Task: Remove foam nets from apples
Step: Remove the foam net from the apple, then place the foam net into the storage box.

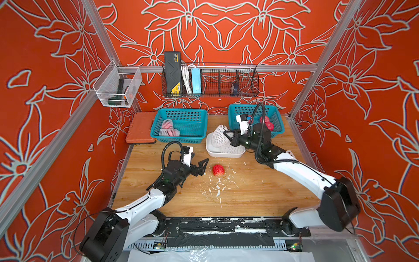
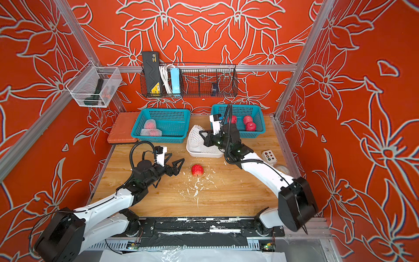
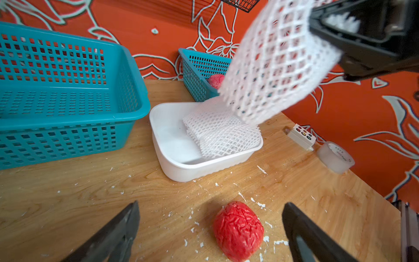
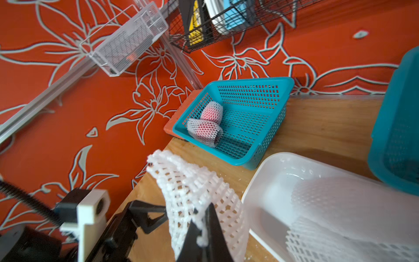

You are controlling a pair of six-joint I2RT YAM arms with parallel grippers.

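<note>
Bare red apple (image 1: 218, 170) sits on the table (image 1: 249, 197); empty white foam net (image 1: 217, 135) hangs above flattened nets (image 3: 226, 136).

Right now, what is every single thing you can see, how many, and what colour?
Round red apples without nets: four; one on the wooden table, three in the teal plastic basket by the right arm.
Apples in white foam mesh nets: two, pinkish; in the other teal basket.
Loose foam nets: white; uncounted stack in the white plastic tray, plus one held net above it.
Foam crumbs: many, white; on the table.
Orange flat board: one; beside that basket.
White button box, clear tape roll: one each; table edge by the right arm.
Black wire rack, clear bin: one each; on the wall.
Left gripper: black, open, beside the table apple.
Right gripper: black, shut on the held net.
</note>
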